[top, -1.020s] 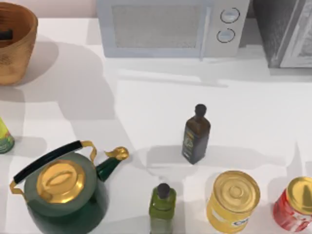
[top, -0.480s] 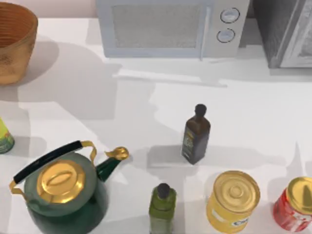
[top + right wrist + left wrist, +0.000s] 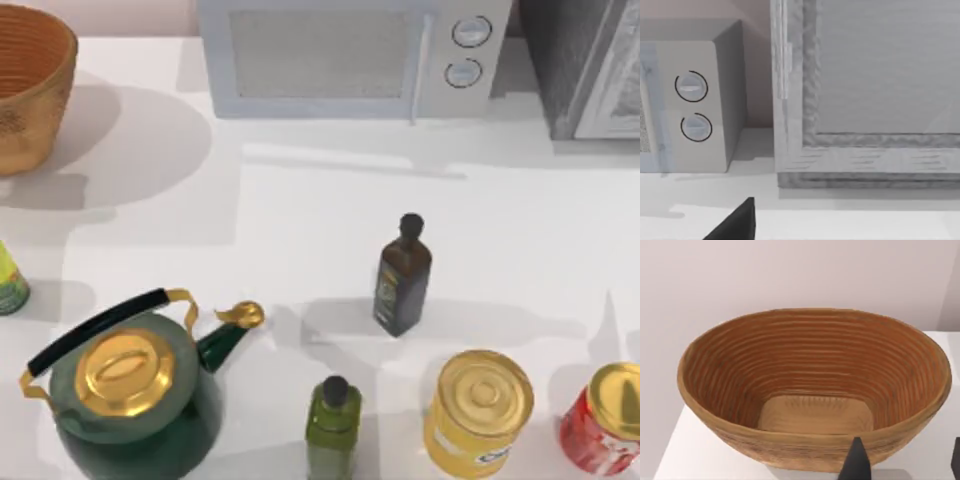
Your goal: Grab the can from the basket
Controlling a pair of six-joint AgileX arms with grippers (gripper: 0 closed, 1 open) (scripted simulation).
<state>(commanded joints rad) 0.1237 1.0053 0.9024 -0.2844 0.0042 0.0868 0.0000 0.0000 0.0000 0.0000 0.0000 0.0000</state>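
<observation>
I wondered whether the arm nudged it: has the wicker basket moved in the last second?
No. The basket keeps its spot, the same gap left of the microwave.

Looking out over a white desk [image 3: 850, 220] toward a grey microwave [image 3: 685, 100] with two round knobs [image 3: 691, 86], one above the other. Beside it, a grey cabinet with a framed door [image 3: 865, 90] standing straight ahead of the hand. One dark fingertip [image 3: 737, 222] of the right hand poking into view nearest the camera.
</observation>
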